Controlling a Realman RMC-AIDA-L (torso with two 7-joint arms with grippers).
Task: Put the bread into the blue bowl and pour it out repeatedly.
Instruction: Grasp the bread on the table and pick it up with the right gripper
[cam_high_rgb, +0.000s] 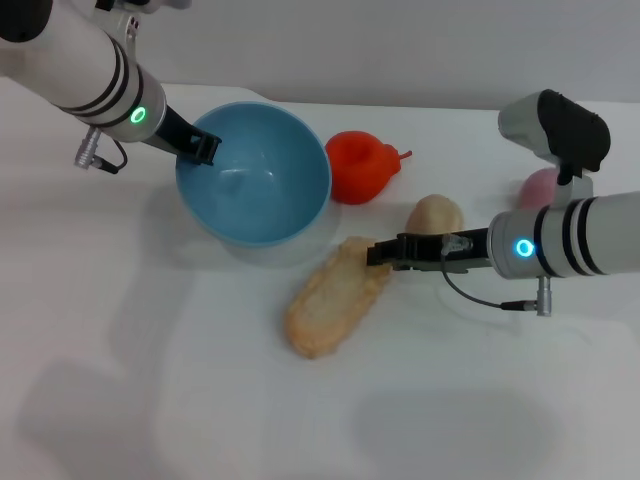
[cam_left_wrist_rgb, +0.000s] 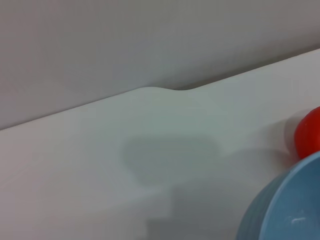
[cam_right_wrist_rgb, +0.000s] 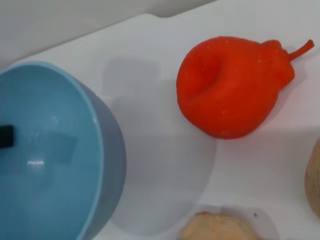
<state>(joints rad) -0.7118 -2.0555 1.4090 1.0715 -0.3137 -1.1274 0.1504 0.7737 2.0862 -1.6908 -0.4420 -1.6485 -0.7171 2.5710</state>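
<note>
Bread on the surface, bowl tilted and empty, both tools engaged.

Long tan-golden oblong loaf of bread (cam_high_rgb: 334, 299) lying flat on white surface (cam_high_rgb: 150, 400) at lower centre of head view, just below and right of smooth light-blue round bowl (cam_high_rgb: 256, 172); no bread inside bowl. Left tool (cam_high_rgb: 203, 148) at upper left, clamped on bowl's near-left rim, bowl tipped with mouth facing camera. Right tool (cam_high_rgb: 382, 254) at centre right, tips at upper-right end of loaf; jaws part open, firm pinch on loaf not confirmable. Red-orange hollow pear-shaped toy (cam_high_rgb: 364, 165) just right of bowl, small round beige bun (cam_high_rgb: 435, 216) behind right tool. Risks: end-only pinch likely to let long loaf swing or slip on lift; loaf spans bowl width, may catch on rim; rim-only hold may let bowl twist; bun near enough to be nudged.
</note>
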